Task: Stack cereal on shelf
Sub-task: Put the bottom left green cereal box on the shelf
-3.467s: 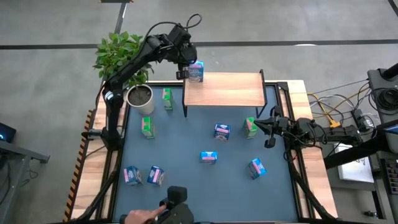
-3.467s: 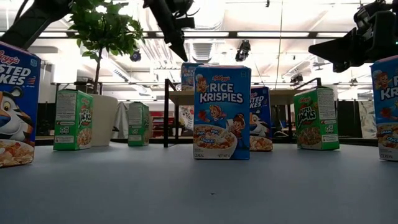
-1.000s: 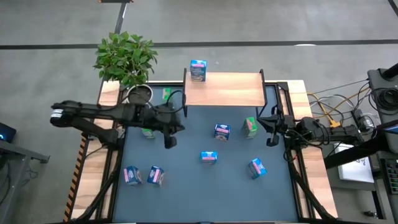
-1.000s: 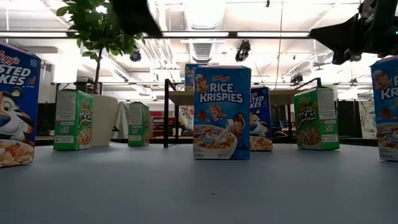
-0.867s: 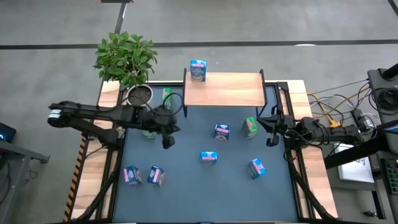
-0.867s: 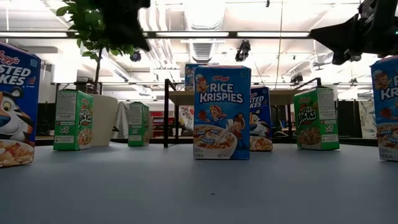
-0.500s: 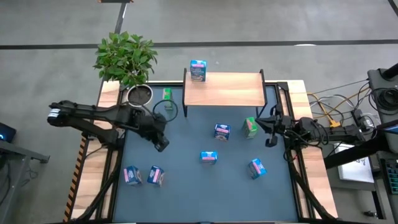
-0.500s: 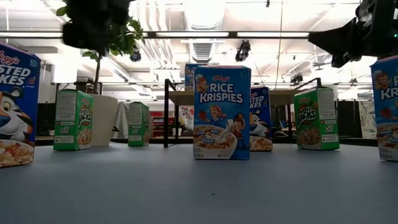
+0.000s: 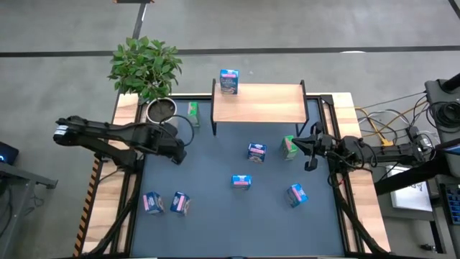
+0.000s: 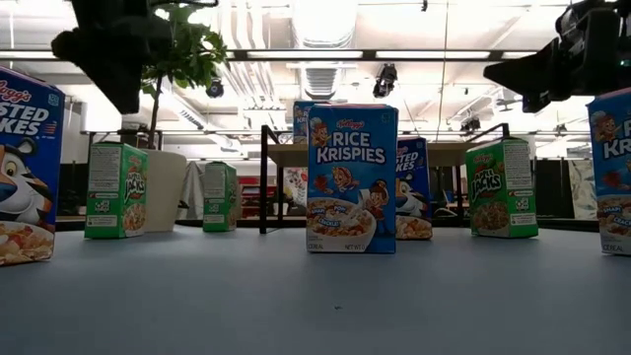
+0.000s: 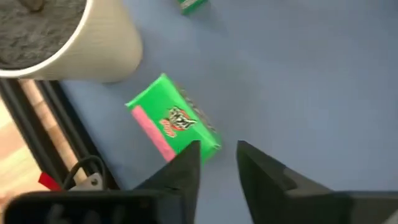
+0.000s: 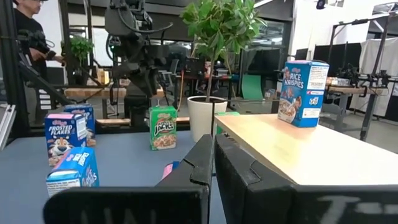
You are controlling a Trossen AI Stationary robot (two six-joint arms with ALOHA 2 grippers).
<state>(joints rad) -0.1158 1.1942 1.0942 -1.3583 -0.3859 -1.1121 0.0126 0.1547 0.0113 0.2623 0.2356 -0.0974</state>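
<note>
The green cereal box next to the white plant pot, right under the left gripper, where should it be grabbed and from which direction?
Come straight down with the left gripper and pinch the green cereal box across its two broad faces near the top. It stands upright on the mat, its narrow top facing up, and the white plant pot crowds one side, so a side approach looks tighter.

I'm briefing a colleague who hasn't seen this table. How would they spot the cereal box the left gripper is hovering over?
Start at the potted plant in the table's far-left corner. Beside its white pot stands a green box, directly under the left gripper. A second green box stands nearer the shelf.
</note>
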